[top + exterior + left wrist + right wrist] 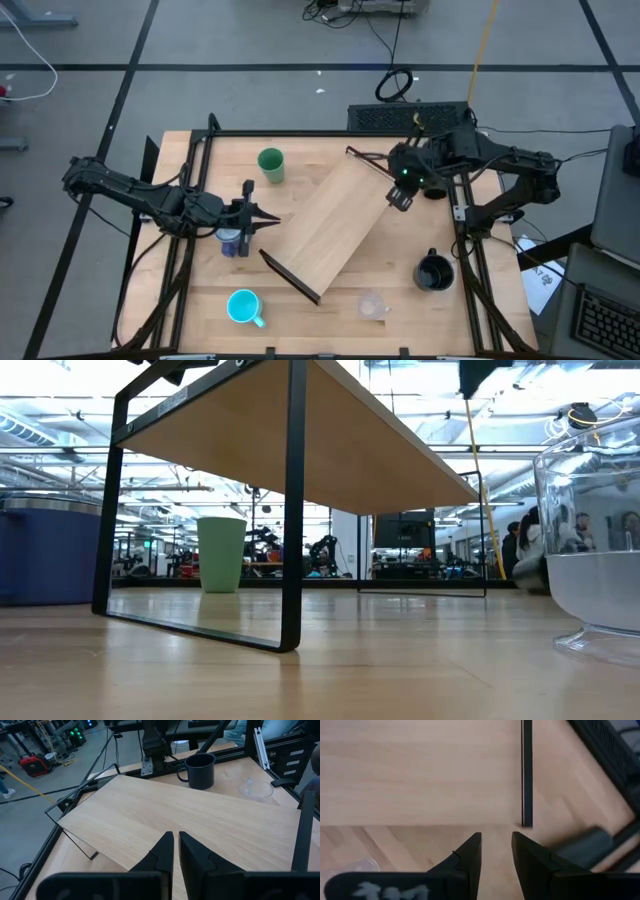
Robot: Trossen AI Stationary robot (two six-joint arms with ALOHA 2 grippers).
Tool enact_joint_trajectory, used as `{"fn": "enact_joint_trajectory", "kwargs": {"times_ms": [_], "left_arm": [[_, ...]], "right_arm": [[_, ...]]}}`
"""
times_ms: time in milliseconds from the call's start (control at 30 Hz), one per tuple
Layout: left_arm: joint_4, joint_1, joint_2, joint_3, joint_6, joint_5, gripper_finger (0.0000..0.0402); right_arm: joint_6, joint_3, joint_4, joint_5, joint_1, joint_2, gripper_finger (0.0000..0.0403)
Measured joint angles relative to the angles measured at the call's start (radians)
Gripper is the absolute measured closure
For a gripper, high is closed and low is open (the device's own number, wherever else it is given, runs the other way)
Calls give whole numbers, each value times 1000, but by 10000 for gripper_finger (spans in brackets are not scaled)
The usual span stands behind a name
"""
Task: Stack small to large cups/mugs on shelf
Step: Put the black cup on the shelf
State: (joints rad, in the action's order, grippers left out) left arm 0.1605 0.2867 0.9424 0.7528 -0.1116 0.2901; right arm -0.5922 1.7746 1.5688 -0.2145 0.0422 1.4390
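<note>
Nothing is stacked yet: the right claw (398, 198), slightly spread, hovers empty at the shelf (335, 215) edge, the left claw (262, 218), pressed together, waits beside the blue-purple mug (231, 241), so next comes gripping 1 cup.

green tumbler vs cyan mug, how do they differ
The green tumbler is green with no handle showing; the cyan mug is cyan with a handle sticking out. The green tumbler stands near the table's far edge, beyond the shelf; the cyan mug sits near the front edge, on the shelf's other side. Seen from above, the cyan mug's mouth looks wider. Both stand upright on the table, mouths up, not on the shelf.
</note>
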Motion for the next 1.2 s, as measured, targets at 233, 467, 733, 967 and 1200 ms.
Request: {"fn": "enact_joint_trajectory", "kwargs": {"times_ms": [233,467,733,967,1200], "left_arm": [[-1,0,0,0,1,0,371],[-1,0,0,0,2,0,371],[-1,0,0,0,1,0,371],[-5,-1,0,0,0,0,371],[-13,-2,0,0,1,0,371]], "right_arm": [[-59,-220,2,-2,2,-17,305],[-101,-341,2,-2,-6,-63,305],[-193,-410,-13,-58,-62,-209,305],[-286,-529,-25,-108,-102,-299,305],[-310,-698,-99,-126,-103,-351,270]]}}
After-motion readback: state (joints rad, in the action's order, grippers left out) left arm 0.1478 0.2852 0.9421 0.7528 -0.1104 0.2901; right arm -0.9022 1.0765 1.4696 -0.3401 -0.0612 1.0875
